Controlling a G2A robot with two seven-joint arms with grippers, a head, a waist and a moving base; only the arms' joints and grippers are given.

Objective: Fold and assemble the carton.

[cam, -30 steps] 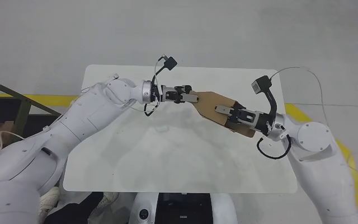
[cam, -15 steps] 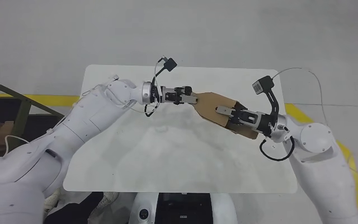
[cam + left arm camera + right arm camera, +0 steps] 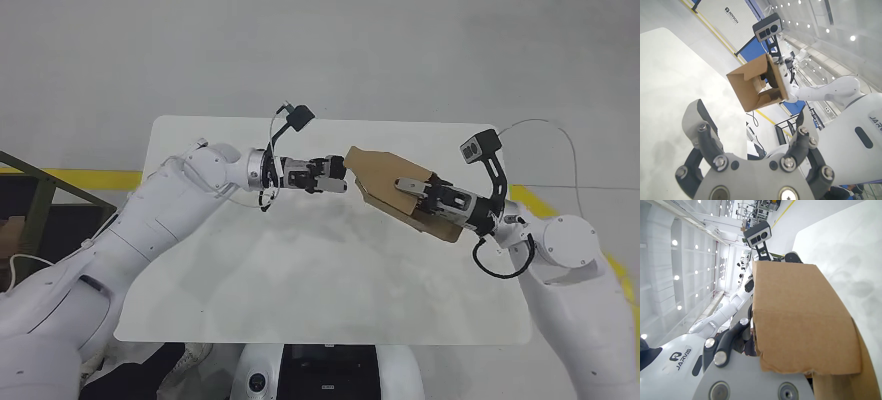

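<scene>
Where the top view looks down, a white table with rounded corners stands on a pale grey floor crossed by a yellow line. Above the table's far half, a brown cardboard carton hangs between the two arms. The left gripper sits just off the carton's nearest end. The right gripper clamps the opposite end, one finger lying along the upper panel.

In the left wrist view, the white tabletop runs beside the left gripper. Behind is a bright hall with round ceiling lights and blue panels. The gripper's two fingers are spread wide with nothing between them. The carton floats just beyond their tips, its open end turned toward them. It is a squarish tube with short flaps folded inward. A dark finger of the right gripper reaches inside, against one wall.

In the right wrist view, the carton lies right against the right gripper. It shows a flat brown panel with one crease across it and a ragged edge by the gripper's base. The fingertips are hidden behind the cardboard.
</scene>
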